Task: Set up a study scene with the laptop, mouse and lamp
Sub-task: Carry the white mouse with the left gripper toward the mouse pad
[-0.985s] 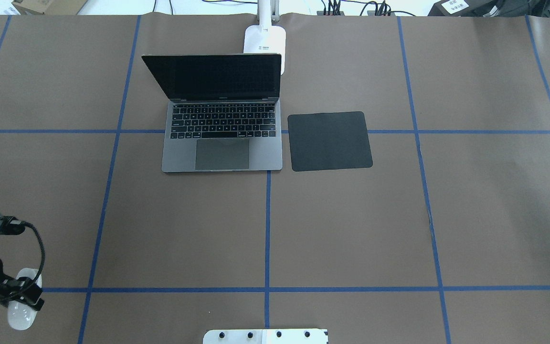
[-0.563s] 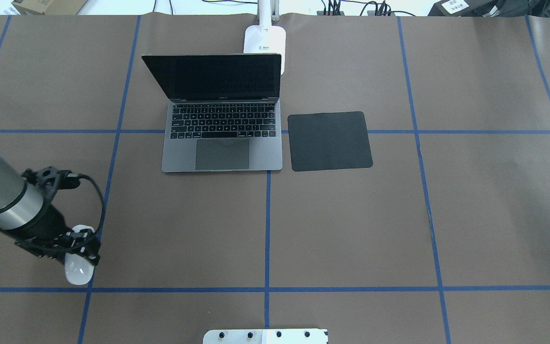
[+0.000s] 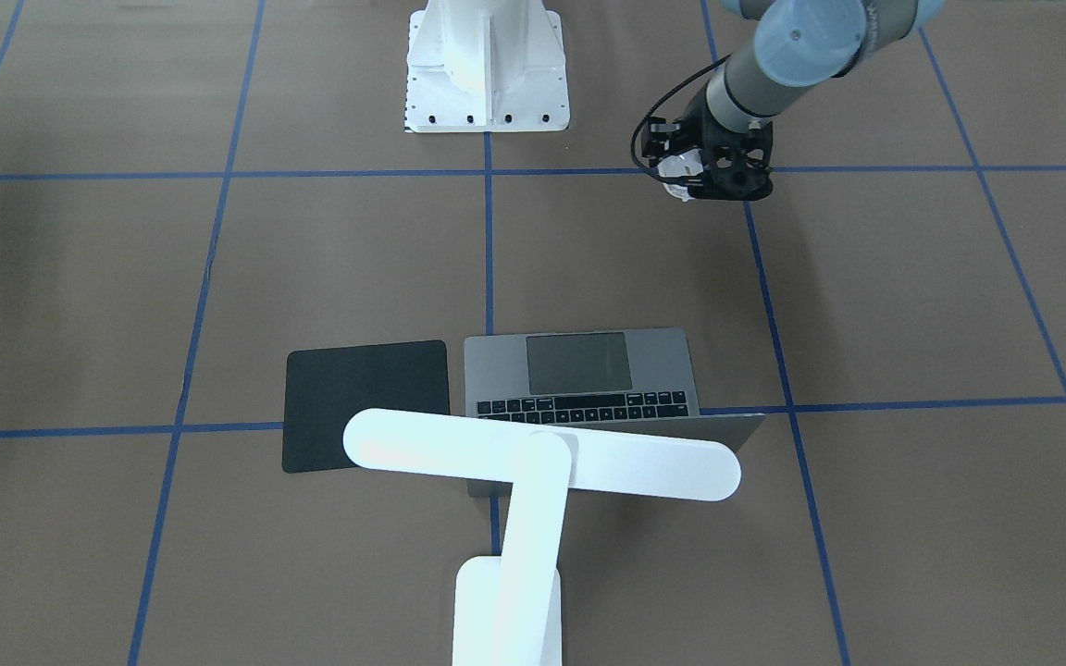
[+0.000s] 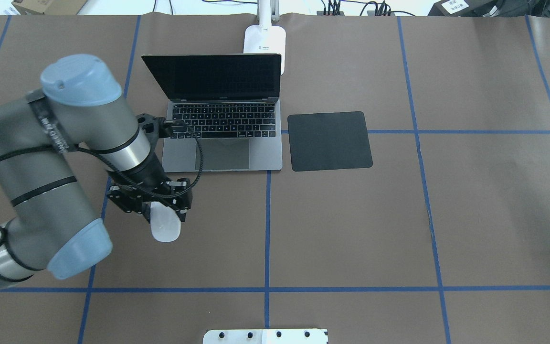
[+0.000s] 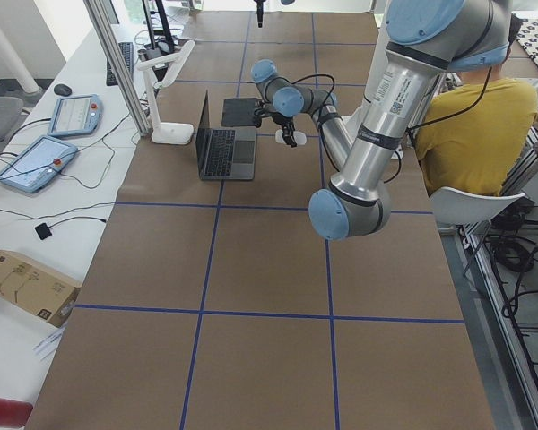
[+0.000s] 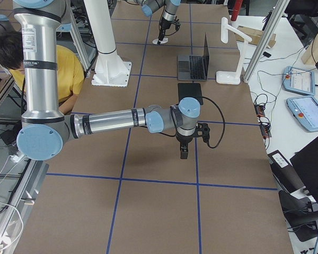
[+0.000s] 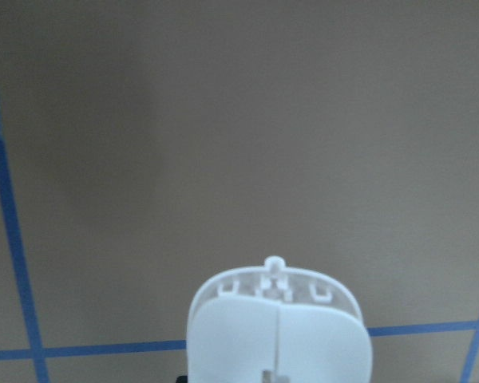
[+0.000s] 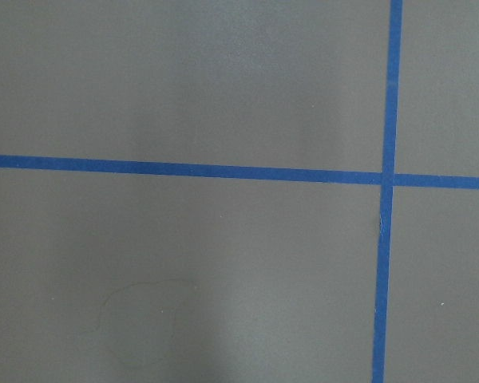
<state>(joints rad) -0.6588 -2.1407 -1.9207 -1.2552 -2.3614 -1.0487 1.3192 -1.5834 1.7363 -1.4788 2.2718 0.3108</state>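
My left gripper [image 4: 163,212] is shut on the white mouse [image 4: 165,229] and holds it above the table, just in front of the laptop's near left corner. The mouse fills the bottom of the left wrist view [image 7: 279,335]. The grey laptop [image 4: 265,153] stands open at the far middle, screen dark. The white lamp [image 3: 542,453] stands behind it, with its bar head over the lid. My right gripper [image 6: 184,152] points down over bare table to the right of the black pad; I cannot tell whether it is open or shut.
A flat black square pad [image 4: 330,141] lies right of the laptop. The white robot pedestal [image 3: 487,65] is at the near edge. Blue tape lines cross the brown table cover. A person in yellow [image 5: 475,116] sits behind the robot.
My left arm has swung from the table's near left corner up and right toward the laptop, carrying the mouse. Laptop, pad and lamp have not moved.
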